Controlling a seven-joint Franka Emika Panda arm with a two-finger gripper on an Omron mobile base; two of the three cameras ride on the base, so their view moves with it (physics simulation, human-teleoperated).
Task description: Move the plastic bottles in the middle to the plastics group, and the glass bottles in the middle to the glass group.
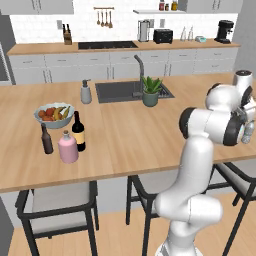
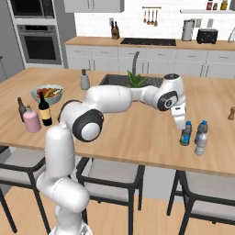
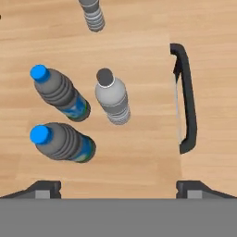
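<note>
Two dark fingertips (image 3: 46, 189) stand spread wide at the bottom corners of the hand view, holding and touching nothing; the gripper (image 2: 179, 120) hangs just above the water bottles at the right of the right base view.

Below it in the hand view stand two blue-capped bottles, the upper blue-capped bottle (image 3: 60, 92) and the lower blue-capped bottle (image 3: 61, 141), at the left, with the grey-capped clear bottle (image 3: 112, 97) just beside them at the centre. A fourth grey bottle (image 3: 92, 15) shows at the top edge, and a dark chair back (image 3: 186, 97) curves beyond the counter edge at the right.

At the left of the left base view, the pink bottle (image 1: 68, 147) stands just beside the wine bottle (image 1: 78, 132) and near the brown bottle (image 1: 46, 140), in front of the fruit bowl (image 1: 54, 115). The soap dispenser (image 1: 86, 92) and potted plant (image 1: 151, 91) flank the sink (image 1: 117, 91).
</note>
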